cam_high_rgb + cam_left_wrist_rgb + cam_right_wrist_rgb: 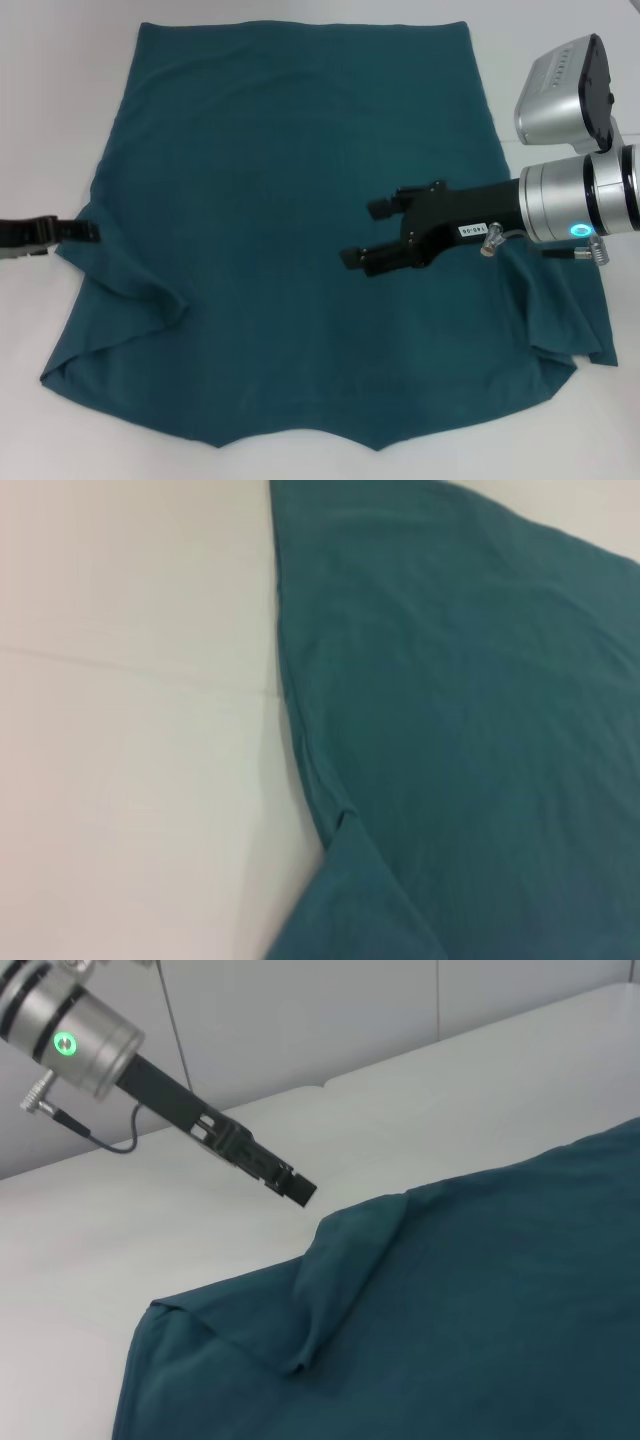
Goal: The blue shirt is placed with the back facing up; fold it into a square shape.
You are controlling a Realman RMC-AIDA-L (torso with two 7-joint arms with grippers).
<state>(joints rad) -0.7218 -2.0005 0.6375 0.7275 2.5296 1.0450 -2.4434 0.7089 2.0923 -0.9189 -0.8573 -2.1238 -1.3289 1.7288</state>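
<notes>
Teal-blue knit, plain and soft: the large short-sleeved blue shirt [290,220] lies spread across the white table [60,120], its straight edge on the far side and its notched edge towards me, with both sleeves already turned in over the body. From here I judge the step in hand to be the side folds, and neither is finished. My right gripper [372,233] hovers over the right half of the cloth with its black fingers apart and nothing between them. My left gripper [75,231] sits at the shirt's left edge, just where the folded sleeve begins; its fingers are open, and they pinch no fabric. To do this well I would take the side edge low, catching both layers at the sleeve fold, then carry it flat towards the middle so the crease runs straight from far edge to near edge, without dragging the rest. The right wrist view shows what the head view flattens: the left sleeve fold stands up in a soft ridge, and the left gripper's tip hangs just beside it. The left wrist view shows only the shirt's edge and that fold's seam against bare table.
</notes>
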